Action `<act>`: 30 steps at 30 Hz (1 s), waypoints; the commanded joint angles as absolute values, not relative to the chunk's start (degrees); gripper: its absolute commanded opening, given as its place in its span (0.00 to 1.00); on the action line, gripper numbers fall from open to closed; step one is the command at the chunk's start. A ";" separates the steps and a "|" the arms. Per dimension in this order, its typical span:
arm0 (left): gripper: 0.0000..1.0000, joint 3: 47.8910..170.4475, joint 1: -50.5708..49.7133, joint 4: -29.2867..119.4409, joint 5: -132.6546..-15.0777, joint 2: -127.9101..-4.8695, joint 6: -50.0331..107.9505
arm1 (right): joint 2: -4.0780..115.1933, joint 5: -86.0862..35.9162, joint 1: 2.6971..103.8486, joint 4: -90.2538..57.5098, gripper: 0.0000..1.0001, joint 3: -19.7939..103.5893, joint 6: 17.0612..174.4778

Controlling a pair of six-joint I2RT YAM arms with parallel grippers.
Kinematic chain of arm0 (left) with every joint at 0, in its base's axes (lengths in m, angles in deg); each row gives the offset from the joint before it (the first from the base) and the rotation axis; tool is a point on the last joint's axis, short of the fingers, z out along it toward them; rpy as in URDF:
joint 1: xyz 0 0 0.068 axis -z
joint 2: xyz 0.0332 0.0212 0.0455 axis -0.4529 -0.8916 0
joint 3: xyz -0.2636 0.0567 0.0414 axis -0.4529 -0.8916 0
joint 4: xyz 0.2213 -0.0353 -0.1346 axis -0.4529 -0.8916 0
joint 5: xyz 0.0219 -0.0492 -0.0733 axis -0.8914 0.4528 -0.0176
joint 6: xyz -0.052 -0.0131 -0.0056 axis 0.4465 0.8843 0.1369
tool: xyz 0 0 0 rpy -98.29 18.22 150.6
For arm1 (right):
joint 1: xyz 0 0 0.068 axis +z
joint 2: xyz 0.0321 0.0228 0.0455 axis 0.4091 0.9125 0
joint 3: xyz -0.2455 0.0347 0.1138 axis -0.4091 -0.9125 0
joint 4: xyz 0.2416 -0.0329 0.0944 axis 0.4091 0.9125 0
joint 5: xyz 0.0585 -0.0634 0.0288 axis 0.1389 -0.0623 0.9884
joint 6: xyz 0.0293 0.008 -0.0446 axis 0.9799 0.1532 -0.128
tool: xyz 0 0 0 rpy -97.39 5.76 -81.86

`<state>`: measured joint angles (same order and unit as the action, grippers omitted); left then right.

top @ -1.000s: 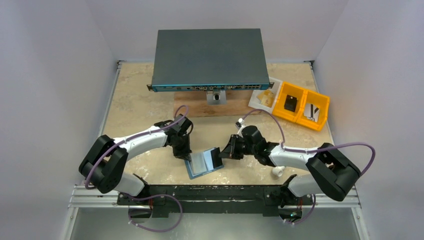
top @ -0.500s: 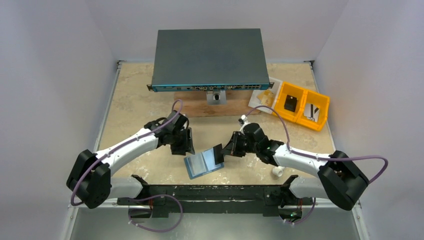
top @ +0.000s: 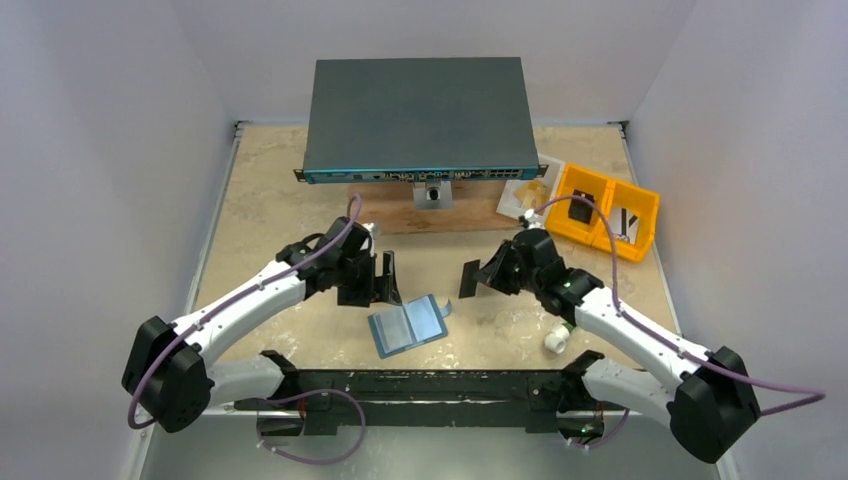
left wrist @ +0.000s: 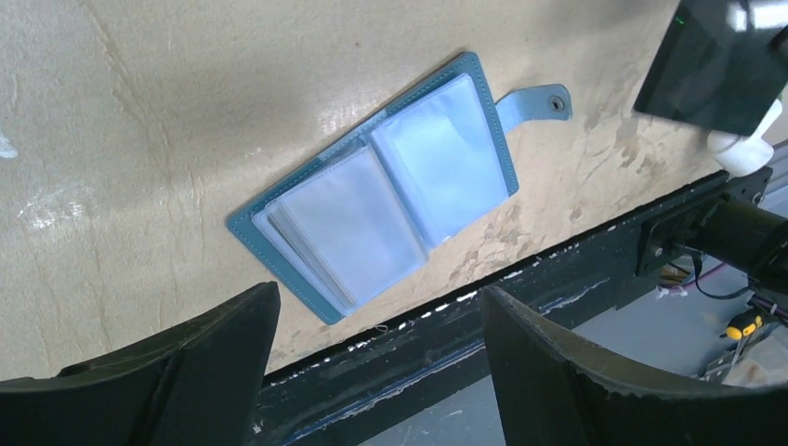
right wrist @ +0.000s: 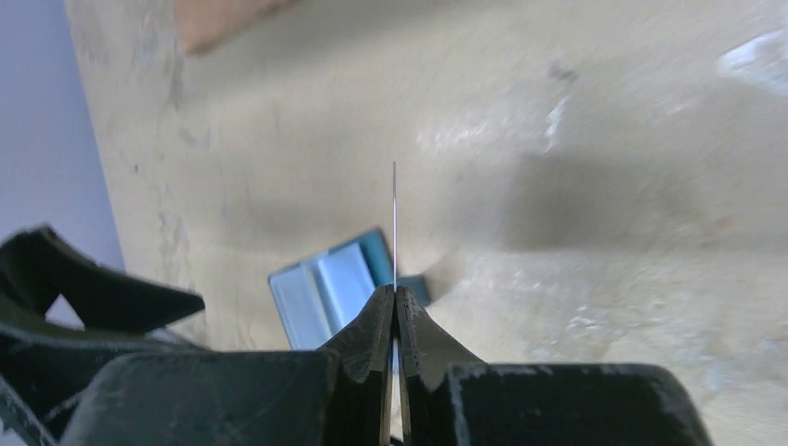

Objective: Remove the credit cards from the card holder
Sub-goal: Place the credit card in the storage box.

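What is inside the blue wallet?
The open card holder shows clear, pale plastic sleeves on both halves. Whether cards sit in the lower sleeves cannot be seen; the top ones cover them.

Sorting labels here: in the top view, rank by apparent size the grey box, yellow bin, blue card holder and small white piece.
Largest to smallest:
grey box
yellow bin
card holder
white piece
The gaps are plain.

Card holder (top: pixel 407 326) lies on table (top: pixel 270 210), before left claw (top: pixel 388 282) and right claw (top: pixel 478 277).
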<state>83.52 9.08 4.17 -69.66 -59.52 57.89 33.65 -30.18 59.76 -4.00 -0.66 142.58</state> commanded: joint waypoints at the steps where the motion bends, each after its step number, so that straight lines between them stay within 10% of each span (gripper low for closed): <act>1: 0.80 86.28 9.15 4.20 -67.20 -58.48 54.17 | 31.50 -36.50 53.47 5.94 0.00 4.90 138.83; 16: 0.80 86.23 9.11 3.28 -65.06 -57.78 52.44 | 44.32 -38.01 18.94 10.94 0.00 23.09 121.74; 30: 0.80 84.59 9.13 1.24 -65.45 -54.82 51.14 | 66.20 -52.29 17.20 11.72 0.00 41.24 118.40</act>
